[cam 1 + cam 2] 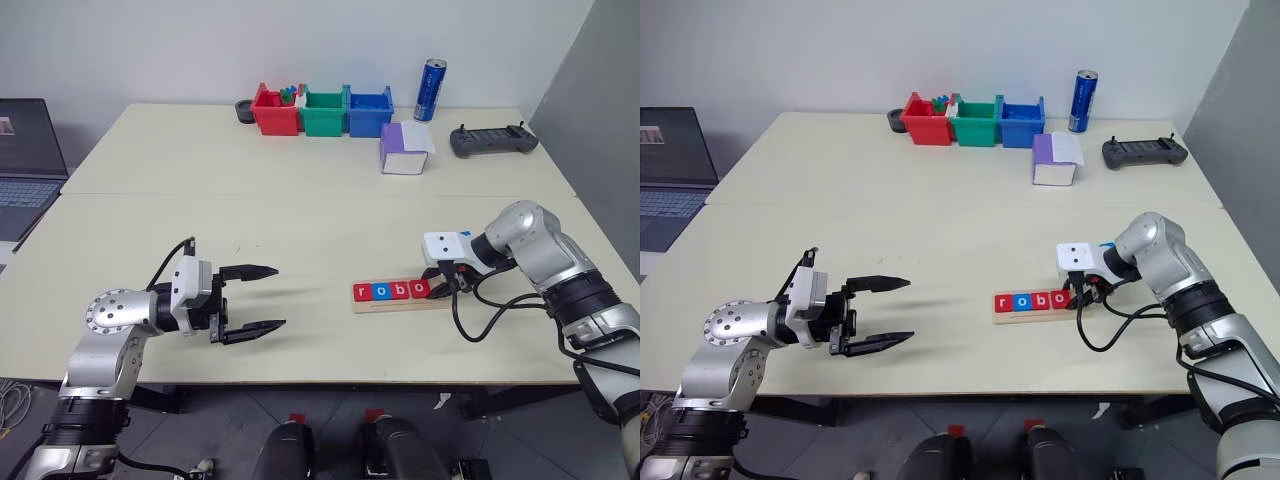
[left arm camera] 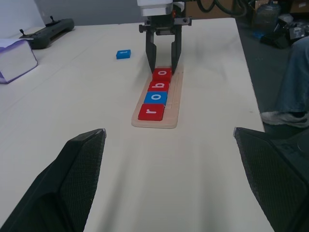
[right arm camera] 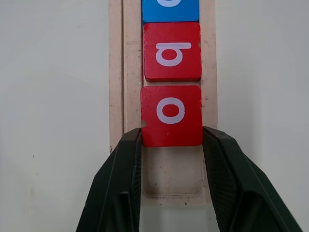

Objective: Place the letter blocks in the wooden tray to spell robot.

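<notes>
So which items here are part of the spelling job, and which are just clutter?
Job:
- wooden tray
- four letter blocks in it, reading r, o, b, o
- loose blue block on the table
- right gripper around the last o

Lying about:
- coloured bins
- blue can
- purple box
- controller
- laptop

Setting: robotics lab or office | Evidence: plain pale table [image 1: 300, 220], laptop [image 1: 25, 165] at 9 o'clock, handheld controller [image 1: 492, 140] at 1 o'clock, grey partition [image 1: 600, 110] at 2 o'clock.
</notes>
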